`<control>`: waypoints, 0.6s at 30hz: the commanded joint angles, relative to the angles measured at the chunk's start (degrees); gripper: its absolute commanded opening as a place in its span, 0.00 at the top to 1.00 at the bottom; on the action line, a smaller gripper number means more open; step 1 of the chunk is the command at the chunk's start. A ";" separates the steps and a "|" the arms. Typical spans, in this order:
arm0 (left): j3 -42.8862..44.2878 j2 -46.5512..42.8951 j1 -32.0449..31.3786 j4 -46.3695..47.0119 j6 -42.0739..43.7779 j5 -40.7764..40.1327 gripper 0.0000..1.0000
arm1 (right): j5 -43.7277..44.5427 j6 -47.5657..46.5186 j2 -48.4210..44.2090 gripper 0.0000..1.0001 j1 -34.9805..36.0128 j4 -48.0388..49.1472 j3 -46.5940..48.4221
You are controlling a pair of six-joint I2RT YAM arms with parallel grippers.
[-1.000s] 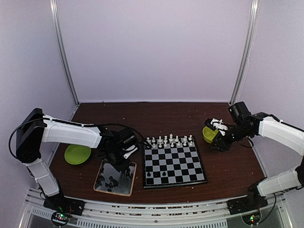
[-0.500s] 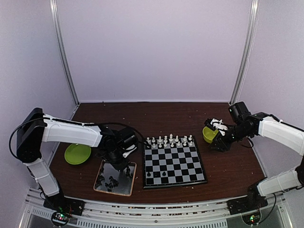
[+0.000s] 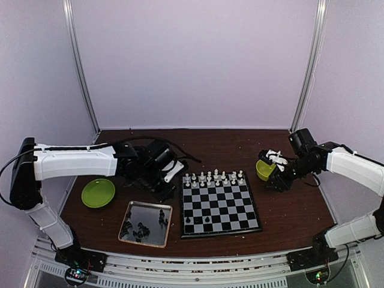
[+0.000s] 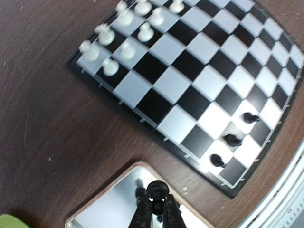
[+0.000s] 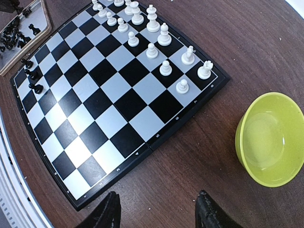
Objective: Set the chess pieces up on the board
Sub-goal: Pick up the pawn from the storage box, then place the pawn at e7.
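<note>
Left fingers [image 4: 169, 216] pinch one black chess piece [image 4: 156, 190] at the board's [image 3: 219, 210] ten o'clock, near the metal tray [image 3: 147, 213]. Right fingers [image 5: 108, 211] spread wide, empty, at its two o'clock beside a green bowl [image 5: 270, 142]. White pieces [image 3: 214, 177] line the board's far rows.

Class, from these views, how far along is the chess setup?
Done: white pieces stand in two rows at the far edge of the board; three black pieces stand at its near left. In hand: the left gripper is shut on a black piece near the tray. Left: the loose black pieces in the tray.
</note>
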 commanded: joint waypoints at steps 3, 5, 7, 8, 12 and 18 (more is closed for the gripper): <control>12.69 5.92 -5.63 5.38 8.96 7.15 0.99 | 0.90 -0.13 -0.53 0.47 0.22 -0.06 0.89; 16.66 9.39 -6.46 3.81 11.08 8.15 0.99 | 1.89 0.09 -0.54 0.47 0.23 0.07 0.89; 20.63 13.04 -7.38 1.75 13.06 8.27 0.99 | 2.83 0.50 -0.62 0.47 0.27 0.29 1.01; 22.73 15.01 -7.86 0.50 14.02 8.46 0.99 | 2.96 0.64 -0.62 0.47 0.28 0.37 1.07; 30.38 22.91 -10.51 -3.96 18.02 7.18 0.99 | 3.12 0.90 -0.52 0.47 0.26 0.60 1.02; 38.52 30.07 -12.35 -8.64 20.75 4.74 0.99 | 3.58 0.95 0.77 0.48 0.26 0.16 1.30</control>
